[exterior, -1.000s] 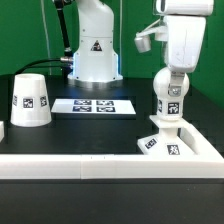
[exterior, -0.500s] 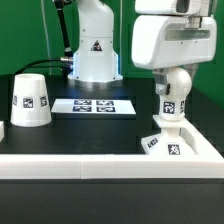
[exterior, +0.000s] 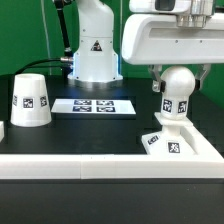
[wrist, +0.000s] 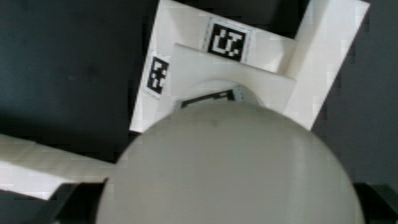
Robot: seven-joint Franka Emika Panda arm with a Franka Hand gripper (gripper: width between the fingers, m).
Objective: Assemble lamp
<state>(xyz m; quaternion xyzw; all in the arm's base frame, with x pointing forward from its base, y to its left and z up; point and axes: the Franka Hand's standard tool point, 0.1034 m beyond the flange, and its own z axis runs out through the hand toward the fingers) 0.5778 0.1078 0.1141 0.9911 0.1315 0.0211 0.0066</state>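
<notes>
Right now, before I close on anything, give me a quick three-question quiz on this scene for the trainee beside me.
1. True or false: the shade stands apart from the bulb, at the exterior view's left.
2. Multiple choice. The bulb stands on: A the base; B the shade; C nothing, it is held in the air.
3. Fill in: the fingers stand either side of the bulb's ___.
Key: 1 true; 2 A; 3 head.
</notes>
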